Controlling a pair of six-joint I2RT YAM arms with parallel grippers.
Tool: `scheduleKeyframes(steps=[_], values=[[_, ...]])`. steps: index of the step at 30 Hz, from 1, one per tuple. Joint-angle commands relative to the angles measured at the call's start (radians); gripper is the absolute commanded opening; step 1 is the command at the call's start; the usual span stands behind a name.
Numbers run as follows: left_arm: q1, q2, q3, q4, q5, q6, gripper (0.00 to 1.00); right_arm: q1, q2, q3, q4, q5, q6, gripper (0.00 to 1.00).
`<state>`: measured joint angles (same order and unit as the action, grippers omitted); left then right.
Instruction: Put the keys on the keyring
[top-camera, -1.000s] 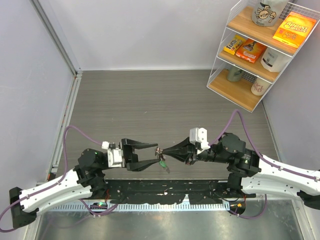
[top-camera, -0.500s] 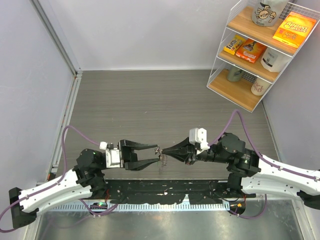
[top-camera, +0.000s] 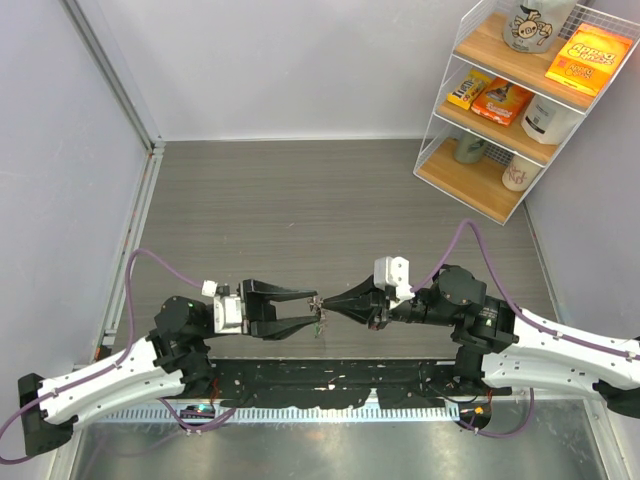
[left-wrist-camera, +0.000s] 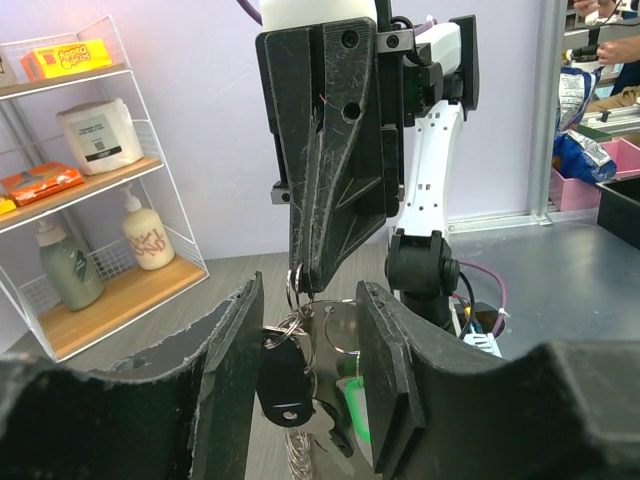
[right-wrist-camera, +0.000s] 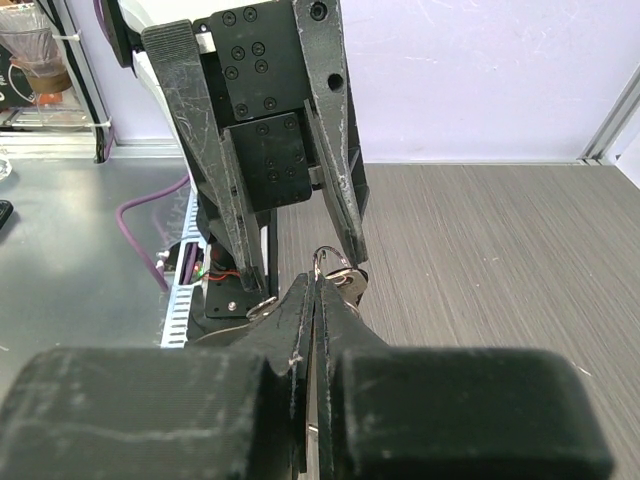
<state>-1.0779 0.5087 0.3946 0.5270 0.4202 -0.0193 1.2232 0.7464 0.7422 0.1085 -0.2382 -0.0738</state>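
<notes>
My right gripper (top-camera: 326, 305) is shut on the keyring (left-wrist-camera: 298, 289), a thin silvery loop whose top pokes out past its fingertips in the right wrist view (right-wrist-camera: 335, 262). From it hang a key with a dark head (left-wrist-camera: 284, 378), more small rings and a bright green piece (left-wrist-camera: 354, 404); the bunch also shows in the top view (top-camera: 320, 322). My left gripper (left-wrist-camera: 309, 300) is open, its two fingers (left-wrist-camera: 232, 380) on either side of the hanging bunch, not clamping it. In the top view the left gripper (top-camera: 314, 308) meets the right tip to tip above the table's near edge.
A white wire shelf (top-camera: 520, 100) with boxes, bottles and mugs stands at the back right. A black rail (top-camera: 330, 385) runs along the near edge between the arm bases. Grey walls enclose the left and back sides.
My right gripper has stayed in place with the keyring. The hanging bunch has swung a little and now sits between the left fingers. The left gripper stays open.
</notes>
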Motion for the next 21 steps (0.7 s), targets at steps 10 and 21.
scheduleKeyframes(steps=[10, 21], values=[[-0.004, 0.021, 0.047, 0.025, -0.003, 0.002, 0.32, 0.012, -0.03, 0.016, 0.094, -0.016, -0.009, 0.06], [-0.002, 0.028, 0.046, 0.016, -0.009, 0.007, 0.27, 0.019, -0.038, 0.01, 0.115, -0.023, -0.021, 0.05]])
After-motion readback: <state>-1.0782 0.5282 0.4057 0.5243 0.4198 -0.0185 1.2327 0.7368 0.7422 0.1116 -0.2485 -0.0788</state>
